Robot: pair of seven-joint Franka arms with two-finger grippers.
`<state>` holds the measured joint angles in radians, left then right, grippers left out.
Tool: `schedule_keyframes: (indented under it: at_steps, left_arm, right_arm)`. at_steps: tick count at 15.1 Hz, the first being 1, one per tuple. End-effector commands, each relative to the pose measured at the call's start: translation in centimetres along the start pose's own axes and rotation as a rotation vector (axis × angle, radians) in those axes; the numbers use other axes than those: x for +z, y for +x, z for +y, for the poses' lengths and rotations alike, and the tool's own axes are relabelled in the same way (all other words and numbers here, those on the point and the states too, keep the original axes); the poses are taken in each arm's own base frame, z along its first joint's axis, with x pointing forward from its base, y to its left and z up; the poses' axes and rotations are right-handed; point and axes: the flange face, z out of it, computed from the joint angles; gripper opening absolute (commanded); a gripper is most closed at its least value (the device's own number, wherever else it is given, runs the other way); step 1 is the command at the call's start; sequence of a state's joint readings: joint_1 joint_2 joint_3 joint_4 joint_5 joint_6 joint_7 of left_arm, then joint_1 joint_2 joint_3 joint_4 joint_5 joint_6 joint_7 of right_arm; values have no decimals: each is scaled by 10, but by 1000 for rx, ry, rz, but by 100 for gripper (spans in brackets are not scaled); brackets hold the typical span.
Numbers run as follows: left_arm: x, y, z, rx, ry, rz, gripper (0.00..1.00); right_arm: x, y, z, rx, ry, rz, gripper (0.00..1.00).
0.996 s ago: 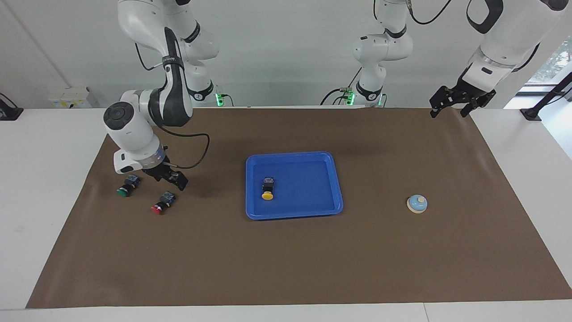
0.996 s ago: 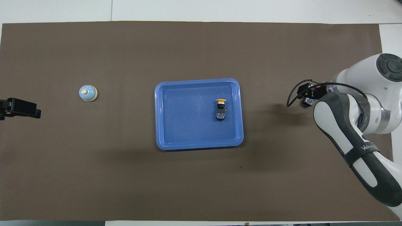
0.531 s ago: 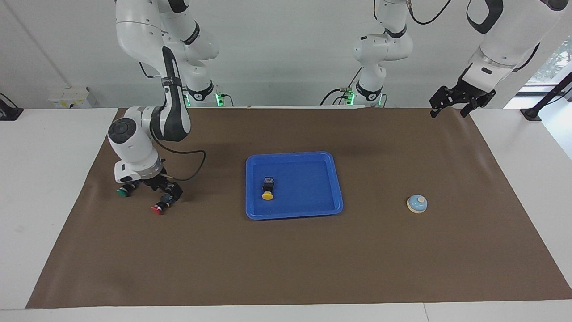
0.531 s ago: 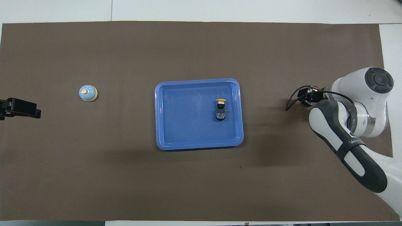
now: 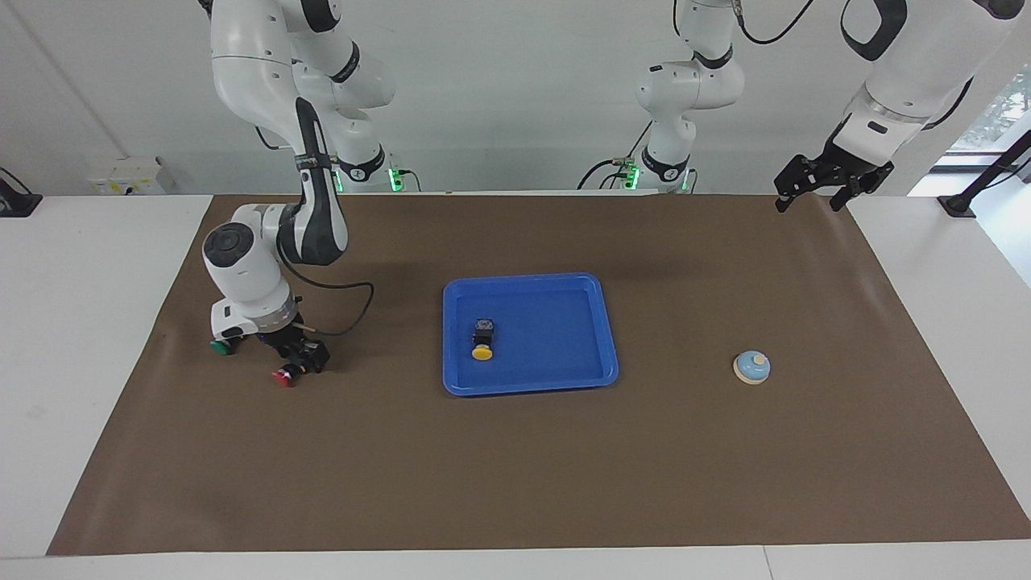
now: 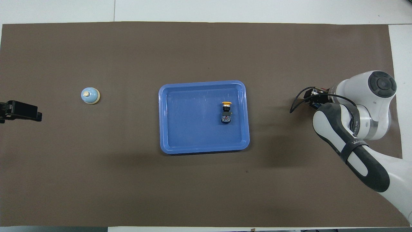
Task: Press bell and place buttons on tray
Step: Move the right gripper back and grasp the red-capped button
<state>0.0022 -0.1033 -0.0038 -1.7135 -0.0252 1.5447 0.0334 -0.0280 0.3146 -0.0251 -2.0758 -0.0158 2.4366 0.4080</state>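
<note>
I have the right gripper (image 5: 300, 358) down on the brown mat (image 5: 515, 467) at the red button (image 5: 283, 375), well off from the blue tray (image 5: 592, 322) toward the right arm's end of the table. Its fingers straddle the button's black body, but I cannot tell from here whether they have closed on it or merely stand around it. The red cap pokes out on the side away from the robots. The green button (image 5: 218, 347) lies just beside the wrist, a little nearer to the robots and farther from the tray than the red one.

The yellow button (image 5: 482, 351) lies on its side in the tray, in the half toward the right arm's end. The bell (image 5: 751, 366) sits on the mat well clear of the tray, toward the left arm's end. The left gripper (image 5: 823, 182) waits there over the mat's edge, fingers spread and empty.

My worries: the button is small and lies on its side, so a pinch off its middle could squirt it out or spin it. The wrist hangs so close to the green button that any sideways shift might knock it. A slack grip could drop the red one short of the tray.

From overhead the right arm's own links cover both buttons and most of the fingers, and the wrist hides part of the green button from across the table.
</note>
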Motion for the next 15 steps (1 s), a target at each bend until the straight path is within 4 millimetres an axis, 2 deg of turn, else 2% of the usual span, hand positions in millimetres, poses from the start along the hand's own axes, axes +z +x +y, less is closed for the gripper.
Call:
schedule_keyframes:
  at_steps: [1, 5, 8, 9, 12, 14, 15]
  left_arm:
    - [-4, 0, -1, 3, -11, -2, 100]
    - [-4, 0, -1, 3, -11, -2, 100]
    - [-4, 0, -1, 3, -11, -2, 100]
    - [-4, 0, -1, 3, -11, -2, 100]
    - [-4, 0, -1, 3, -11, -2, 100]
    - [-4, 0, -1, 3, -11, -2, 100]
    - [-4, 0, -1, 3, -11, -2, 100]
  right_arm:
    - [2, 1, -1, 18, -4, -2, 0]
    - [-7, 6, -6, 14, -8, -12, 0]
    - [-43, 21, -24, 3, -17, -54, 0]
    - [-58, 21, -38, -12, -19, -72, 0]
    - [-105, 4, -104, -56, -9, -108, 0]
    - [-126, -21, -153, -91, -1, -114, 0]
    - [-132, -41, -181, -125, 6, -115, 0]
